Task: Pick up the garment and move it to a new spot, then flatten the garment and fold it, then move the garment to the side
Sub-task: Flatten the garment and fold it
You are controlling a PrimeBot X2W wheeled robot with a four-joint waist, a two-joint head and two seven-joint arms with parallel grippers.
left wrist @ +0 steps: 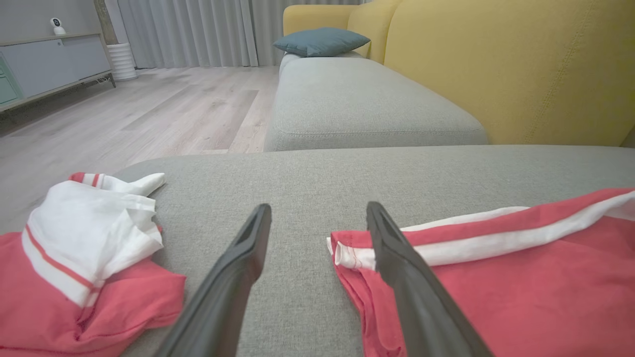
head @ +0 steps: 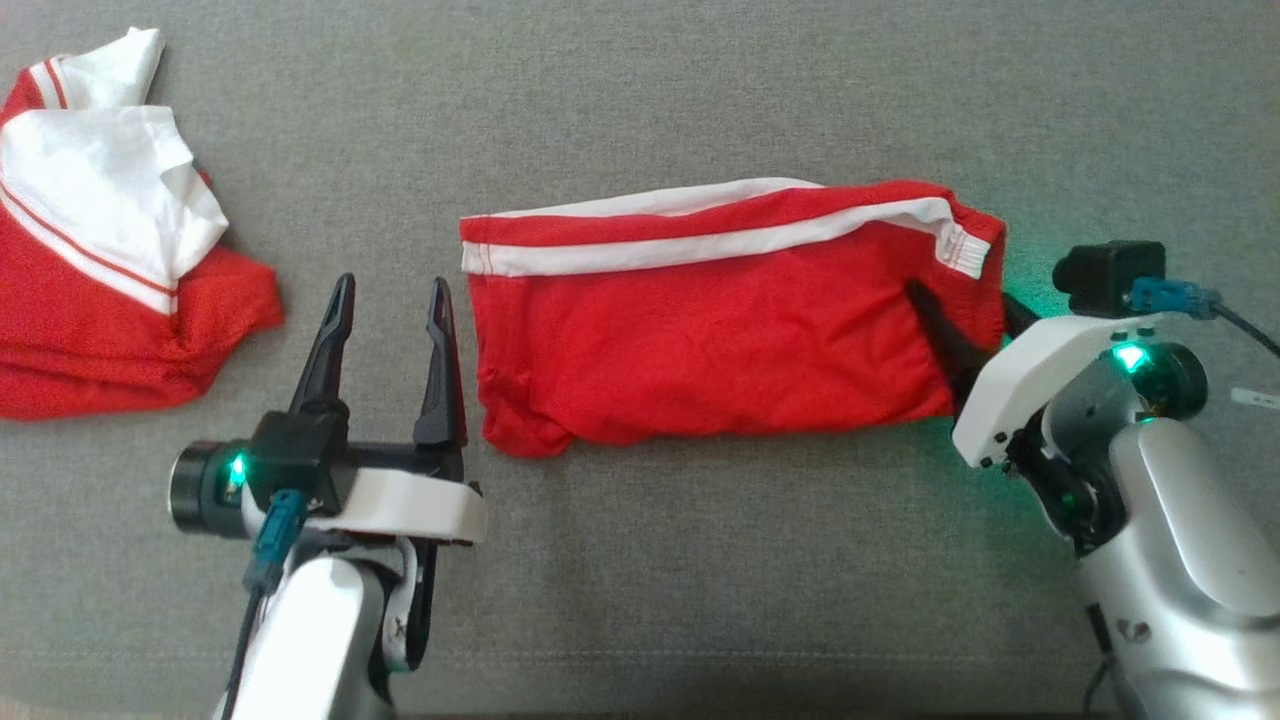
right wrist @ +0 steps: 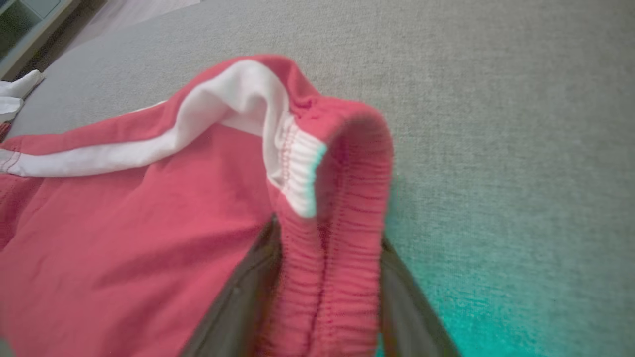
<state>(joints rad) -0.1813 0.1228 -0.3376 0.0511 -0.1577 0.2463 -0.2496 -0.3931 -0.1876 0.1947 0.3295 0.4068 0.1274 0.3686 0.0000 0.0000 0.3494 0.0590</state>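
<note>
Red garment (head: 720, 330); wrist view: waistband (right wrist: 342, 198) between right hand (right wrist: 328, 233) fingers (right wrist: 238, 302)

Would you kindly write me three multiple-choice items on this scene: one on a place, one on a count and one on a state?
1. Where on the red shorts is the right gripper? A at the waistband; B at the leg hem; C mid-panel.
2. How many garments lie on the grey cushion? A one; B two; C three.
3. The left gripper is: A open and empty; B shut on cloth; C shut on nothing.

Key: A, its fingers flank the waistband; B, the shorts plus a red-and-white garment; A, its fingers stand apart with nothing between.
</note>
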